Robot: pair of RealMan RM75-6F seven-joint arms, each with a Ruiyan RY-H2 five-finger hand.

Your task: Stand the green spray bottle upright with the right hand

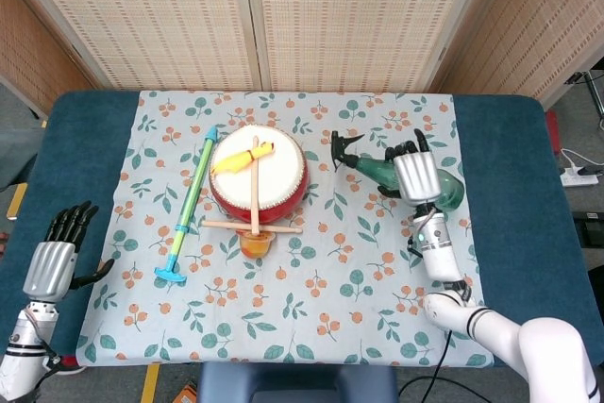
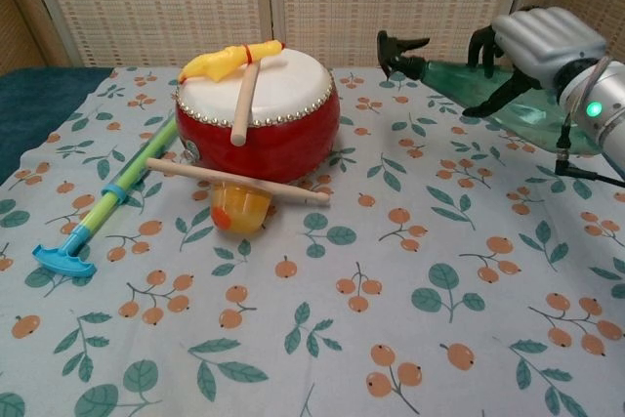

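My right hand [image 1: 416,175] [image 2: 535,41] grips the green spray bottle [image 1: 376,169] [image 2: 459,80] around its body and holds it off the cloth, tilted, with the black nozzle [image 1: 342,143] [image 2: 400,48] raised and pointing left. The bottle's wide base [image 1: 451,192] sticks out to the right of the hand. My left hand [image 1: 53,260] hangs open at the table's near left edge, away from everything.
A red drum [image 1: 258,176] [image 2: 259,109] stands left of the bottle, with a yellow rubber chicken [image 2: 225,60] and drumsticks [image 2: 237,183] on and against it. An orange cup [image 2: 239,210] lies in front. A blue-green water pump toy [image 1: 189,201] lies further left on the floral cloth [image 1: 311,299].
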